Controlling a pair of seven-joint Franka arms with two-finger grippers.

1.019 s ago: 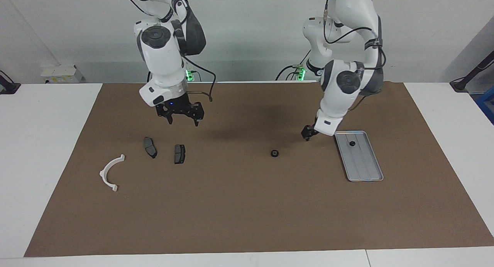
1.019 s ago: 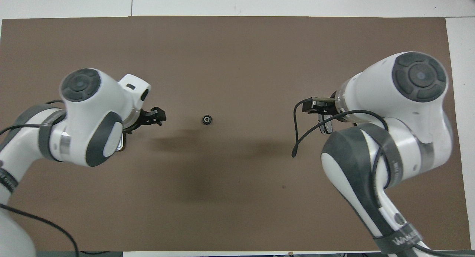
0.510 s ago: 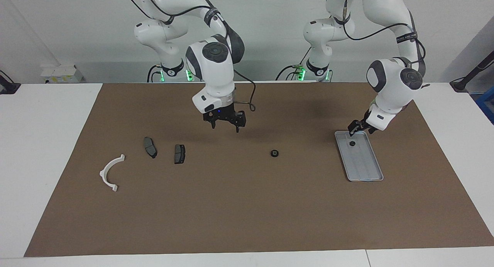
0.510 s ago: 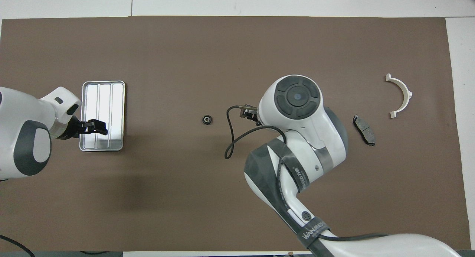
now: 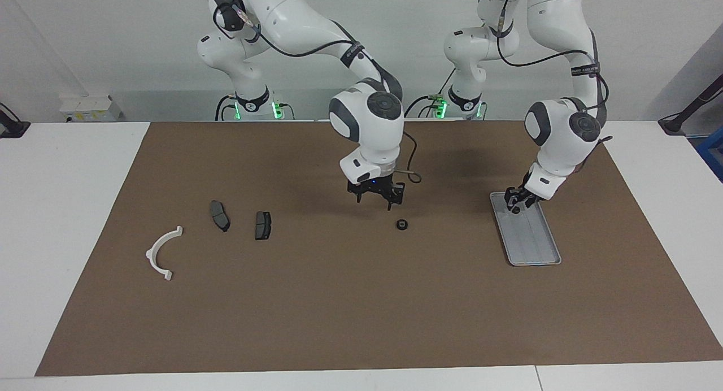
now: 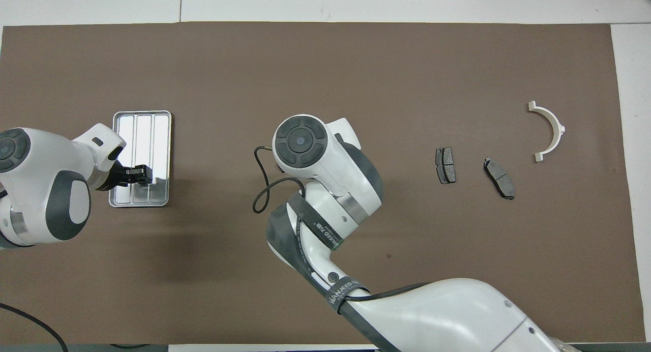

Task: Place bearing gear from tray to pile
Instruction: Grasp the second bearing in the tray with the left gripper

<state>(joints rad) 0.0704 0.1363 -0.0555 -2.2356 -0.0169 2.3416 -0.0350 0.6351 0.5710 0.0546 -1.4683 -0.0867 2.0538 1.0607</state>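
The right arm's black two-finger gripper (image 5: 374,198) hangs from a bent white wrist, pointing straight down toward six o'clock, fingers spread apart. The left arm's black two-finger gripper (image 5: 515,204) (image 6: 144,175) slants down from its white wrist toward seven o'clock in the facing view.

You've got two glossy white arms here with dark grey bands at the joints and round dark grey caps on the wrist housings. Both grippers are black: the right gripper (image 5: 374,197) has a tiny blue light glowing on it, and the left gripper (image 5: 516,201) is plain. Thin black cables loop along both arms, strapped down with black bands that carry white lettering. Green lights glow at both bases.
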